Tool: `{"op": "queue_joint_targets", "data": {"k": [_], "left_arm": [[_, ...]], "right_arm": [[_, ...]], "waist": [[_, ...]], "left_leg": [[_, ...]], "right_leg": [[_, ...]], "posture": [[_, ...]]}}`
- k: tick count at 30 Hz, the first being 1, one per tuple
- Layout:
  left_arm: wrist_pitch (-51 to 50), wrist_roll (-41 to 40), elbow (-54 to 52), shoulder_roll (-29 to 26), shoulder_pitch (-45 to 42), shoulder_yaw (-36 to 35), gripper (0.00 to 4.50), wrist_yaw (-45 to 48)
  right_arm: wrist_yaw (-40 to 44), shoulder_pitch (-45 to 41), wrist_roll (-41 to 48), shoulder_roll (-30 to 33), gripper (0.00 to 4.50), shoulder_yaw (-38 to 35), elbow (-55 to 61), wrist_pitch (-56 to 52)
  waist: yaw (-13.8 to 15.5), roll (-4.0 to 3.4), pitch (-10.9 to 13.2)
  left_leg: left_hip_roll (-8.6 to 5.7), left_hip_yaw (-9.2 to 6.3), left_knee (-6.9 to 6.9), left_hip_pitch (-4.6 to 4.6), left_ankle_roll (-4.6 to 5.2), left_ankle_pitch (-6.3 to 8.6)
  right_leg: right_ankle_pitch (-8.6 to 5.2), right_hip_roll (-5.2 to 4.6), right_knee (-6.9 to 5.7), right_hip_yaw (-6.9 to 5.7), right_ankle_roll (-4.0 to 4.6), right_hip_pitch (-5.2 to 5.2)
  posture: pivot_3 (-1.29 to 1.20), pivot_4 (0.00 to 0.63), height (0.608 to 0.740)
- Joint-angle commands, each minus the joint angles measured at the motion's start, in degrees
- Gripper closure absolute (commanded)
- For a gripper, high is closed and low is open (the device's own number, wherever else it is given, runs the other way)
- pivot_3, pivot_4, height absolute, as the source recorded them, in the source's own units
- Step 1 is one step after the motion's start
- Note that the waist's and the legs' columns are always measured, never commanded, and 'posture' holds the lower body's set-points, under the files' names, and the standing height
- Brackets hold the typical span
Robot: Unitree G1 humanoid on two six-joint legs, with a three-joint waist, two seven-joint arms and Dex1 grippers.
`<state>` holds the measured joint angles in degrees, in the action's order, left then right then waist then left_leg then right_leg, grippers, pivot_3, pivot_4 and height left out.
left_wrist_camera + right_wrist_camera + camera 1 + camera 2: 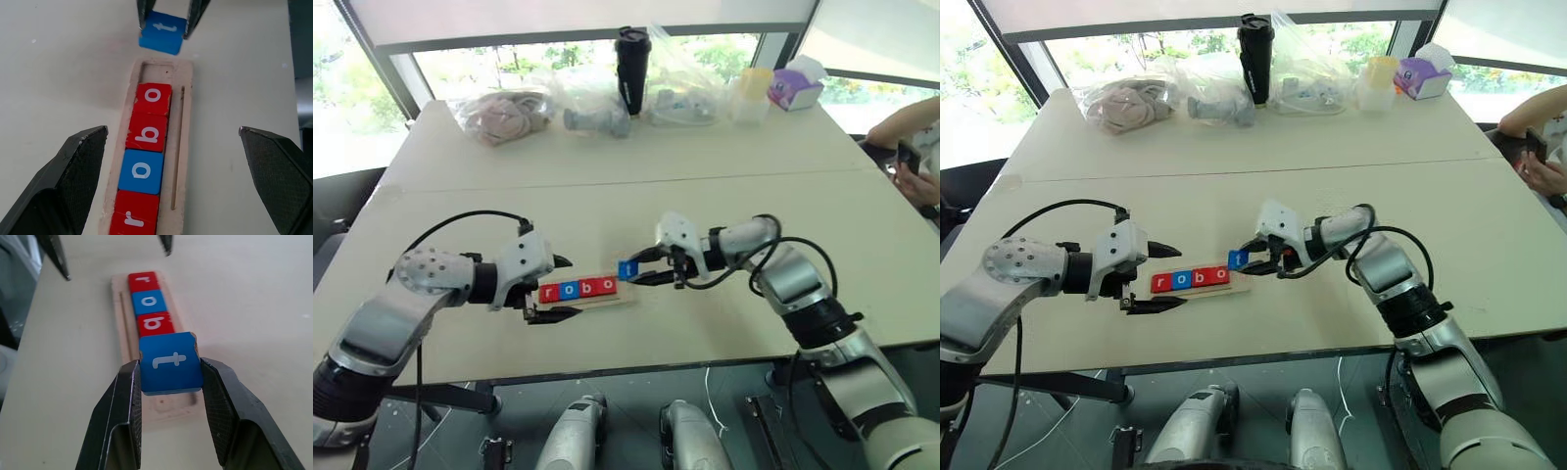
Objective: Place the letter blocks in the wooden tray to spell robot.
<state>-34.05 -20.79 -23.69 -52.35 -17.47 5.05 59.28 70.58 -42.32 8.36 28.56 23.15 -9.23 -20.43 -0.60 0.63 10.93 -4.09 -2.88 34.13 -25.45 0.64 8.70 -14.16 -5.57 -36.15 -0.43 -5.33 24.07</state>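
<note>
I see the wooden tray [183, 122] lying flat on the table [705, 176] with four letter blocks seated in a row in its recess: a red r tile [133, 219], a blue o tile [141, 171], a red b tile [147, 133] and a red o tile [153, 99], each touching the next. The slot at the end past the second o is bare wood. The tray's long axis runs straight between my two grippers, the r end toward the left one and the empty end toward the right one. My left gripper [553, 289] has its jaws spread wide, one finger on either side of the tray's r end, apart from both tray and tiles. My right gripper [168, 377] is clamped on the blue t tile [170, 363], one finger [124, 401] pressed to each opposite edge, letter face up and roughly level. From the right wrist view, the t tile sits between the fingertips, over the tray's empty end slot and just beyond the red o, lifted off the wood and not seated in the recess. The t's stem lies across the tray's long axis, in line with the other letters.
</note>
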Motion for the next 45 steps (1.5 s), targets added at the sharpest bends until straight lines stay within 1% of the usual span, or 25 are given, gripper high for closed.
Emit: {"op": "queue_joint_targets", "data": {"k": [1,4,5,7,11,18,29,36,37,38,39,40,41,42,45], "left_arm": [[-0.13,-0.24,-3.49,-0.09,1.72,-2.46,0.0,-1.94],[-0.69,-0.51,-4.62,-0.22,3.63,-3.64,0.0,-3.1],[-0.78,-0.58,-4.88,-0.22,3.96,-3.79,0.0,-3.33],[-0.87,-0.73,-5.23,-0.03,4.39,-4.05,0.0,-3.77],[-1.29,-1.76,-6.07,1.28,4.23,-4.26,0.0,-5.08],[-2.01,-2.14,-6.5,1.71,3.9,-3.7,0.0,-5.97],[-2.33,-2.19,-6.34,2.57,3.02,-2.43,0.0,-6.91],[-2.42,-2.13,-6.02,2.72,2.56,-2.26,0.0,-6.8],[-2.42,-2.12,-5.99,2.7,2.54,-2.24,0.0,-6.77],[-2.4,-2.13,-5.96,2.65,2.56,-2.27,0.0,-6.72],[-2.38,-2.1,-5.88,2.61,2.52,-2.26,0.0,-6.67],[-2.35,-2.07,-5.78,2.59,2.46,-2.24,0.0,-6.63],[-2.33,-2.03,-5.65,2.56,2.36,-2.23,0.0,-6.58],[-2.26,-2.0,-5.49,2.51,2.31,-2.28,0.0,-6.5],[-2.01,-1.8,-4.86,2.29,2.07,-2.49,0.0,-6.28]], "right_arm": [[2.02,-3.25,-3.65,-1.43,3.35,2.46,-7.3,5.81],[2.97,-5.09,-4.64,-2.93,3.35,2.73,-12.46,8.25],[3.28,-5.44,-4.79,-3.26,3.35,2.65,-13.44,8.77],[3.77,-6.08,-5.19,-4.0,3.35,2.59,-15.03,9.6],[4.49,-6.66,-6.11,-4.87,3.35,2.66,-16.84,10.9],[4.37,-7.3,-7.59,-6.3,3.35,2.6,-19.57,12.48],[3.26,-7.43,-9.58,-7.63,3.35,2.33,-21.82,13.89],[4.11,-6.78,-8.93,-7.87,3.35,1.71,-20.44,12.74],[4.52,-6.62,-8.43,-7.89,2.29,1.48,-19.94,12.31],[4.77,-6.51,-7.92,-7.96,1.86,1.19,-19.39,11.77],[4.49,-6.62,-7.17,-8.27,1.26,0.46,-18.94,11.03],[4.21,-6.82,-6.31,-8.62,0.83,-0.38,-18.51,10.08],[4.23,-7.17,-5.04,-8.95,0.19,-1.46,-17.89,8.61],[4.4,-7.44,-3.97,-9.21,0.06,-2.41,-17.23,7.35],[4.09,-8.13,-1.91,-9.56,0.06,-4.54,-15.56,4.72]], "waist": [[-0.15,0.0,0.0],[-0.16,0.0,0.0],[-0.17,0.0,0.0],[-0.2,0.0,0.0],[-0.15,0.0,0.0],[-0.21,-0.01,-0.01],[-0.23,-0.01,-0.01],[-0.24,-0.01,-0.02],[-0.24,-0.01,-0.02],[-0.23,-0.01,-0.02],[-0.23,-0.01,-0.02],[-0.23,-0.01,-0.01],[-0.23,-0.01,-0.01],[-0.23,-0.02,-0.01],[-0.18,-0.02,-0.01]], "left_leg": [[0.0,0.02,0.0,0.01,0.0,0.0],[0.02,0.0,-0.06,-0.01,-0.01,-0.01],[0.02,0.01,-0.09,-0.01,-0.03,-0.02],[0.05,0.0,-0.1,0.0,-0.05,-0.03],[0.05,-0.01,-0.1,0.05,-0.07,-0.04],[0.05,0.0,-0.1,0.06,-0.08,-0.04],[0.05,0.0,-0.1,0.09,-0.11,-0.06],[0.05,0.0,-0.1,0.1,-0.12,-0.06],[0.05,0.0,-0.1,0.1,-0.12,-0.07],[0.05,0.0,-0.1,0.1,-0.12,-0.07],[0.05,0.0,-0.1,0.09,-0.12,-0.07],[0.05,0.0,-0.1,0.09,-0.12,-0.07],[0.05,0.0,-0.1,0.09,-0.12,-0.07],[0.05,0.0,-0.1,0.08,-0.12,-0.07],[0.05,0.0,-0.1,0.07,-0.12,-0.07]], "right_leg": [[0.01,0.01,-0.01,0.0,0.0,0.0],[0.02,0.03,-0.08,0.01,-0.02,-0.01],[0.09,0.04,-0.11,0.02,-0.16,-0.06],[0.1,0.08,-0.14,0.01,-0.17,-0.05],[0.1,0.1,-0.15,-0.03,-0.16,-0.02],[0.11,0.2,-0.16,-0.02,-0.17,-0.01],[0.11,0.22,-0.21,-0.01,-0.16,-0.01],[0.11,0.23,-0.22,0.0,-0.16,-0.01],[0.11,0.23,-0.22,0.0,-0.16,0.0],[0.11,0.23,-0.22,0.0,-0.16,0.0],[0.11,0.23,-0.22,0.0,-0.16,0.0],[0.11,0.23,-0.22,0.0,-0.16,-0.01],[0.11,0.23,-0.23,0.0,-0.16,-0.01],[0.11,0.23,-0.23,0.01,-0.16,-0.02],[0.11,0.23,-0.25,0.02,-0.16,-0.03]], "posture": [[0.0,0.15,0.74],[0.0,0.15,0.74],[0.0,0.15,0.74],[0.0,0.15,0.74],[0.0,0.15,0.74],[0.0,0.15,0.74],[0.0,0.15,0.74],[0.0,0.15,0.74],[0.0,0.15,0.74],[0.0,0.15,0.74],[0.0,0.15,0.74],[0.0,0.15,0.74],[0.0,0.15,0.74],[0.0,0.15,0.74],[0.0,0.15,0.74]]}}
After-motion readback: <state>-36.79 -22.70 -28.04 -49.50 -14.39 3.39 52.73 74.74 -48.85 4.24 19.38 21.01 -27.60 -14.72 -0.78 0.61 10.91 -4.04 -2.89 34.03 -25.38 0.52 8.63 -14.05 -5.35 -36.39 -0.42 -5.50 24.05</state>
